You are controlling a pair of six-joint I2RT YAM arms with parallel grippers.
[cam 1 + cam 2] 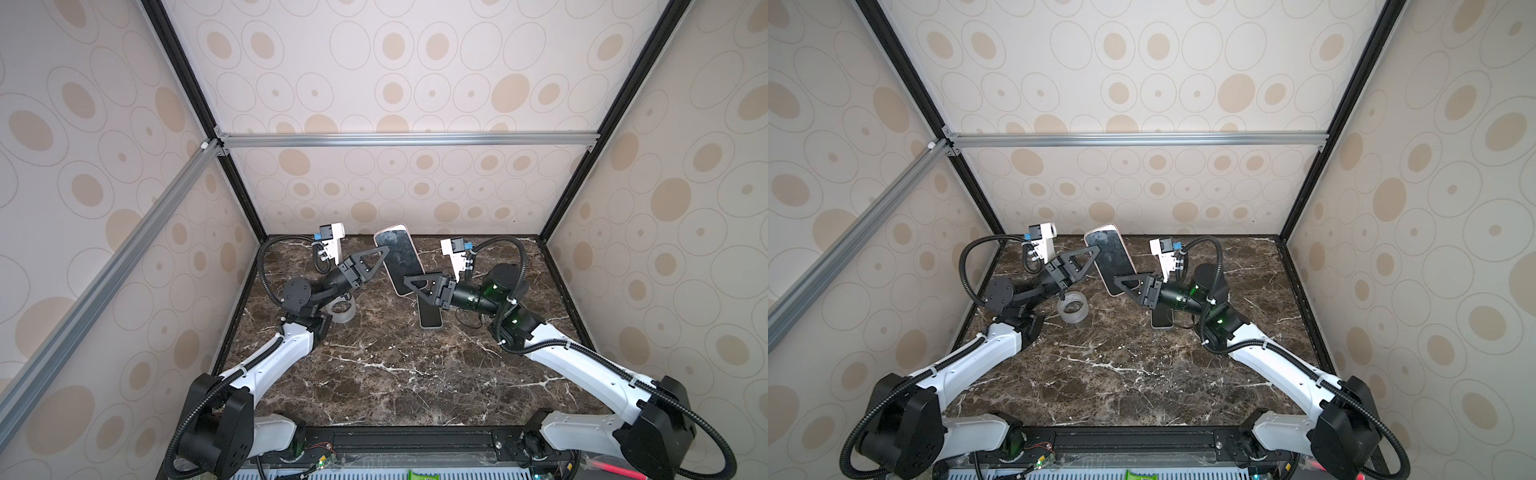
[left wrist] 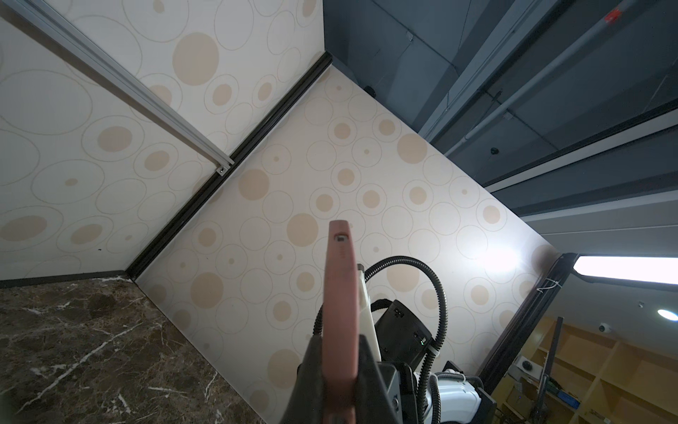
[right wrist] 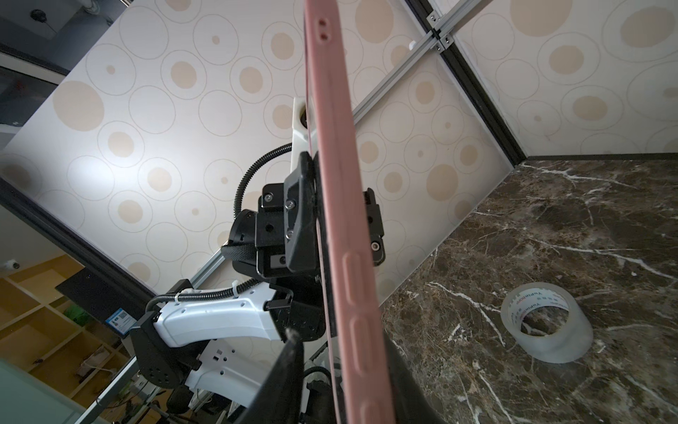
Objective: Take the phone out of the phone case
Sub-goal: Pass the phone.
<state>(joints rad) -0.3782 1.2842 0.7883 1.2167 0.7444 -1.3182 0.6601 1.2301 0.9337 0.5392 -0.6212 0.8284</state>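
From the near left, reaches up and inward with the elbow bent above a roll of clear tape [image 1: 1073,309] lying flat on the marble table [image 1: 374,374]. Clamps the left gripper [image 1: 383,252] tight across one long edge of the pink phone case [image 2: 339,312], pinching front and back. Holds it clear of the table, tilted, with the dark phone [image 1: 399,255] seated inside, screen toward both top views. Further right, straddles the case's lower end with the right gripper [image 1: 406,280], one finger [image 3: 286,374] visibly short of the screen side, so not yet closed on it. Comes in nearly level from the right, forearm sloping down to the near right base. Beneath that wrist, flat on the table, a second dark slab [image 1: 430,318].
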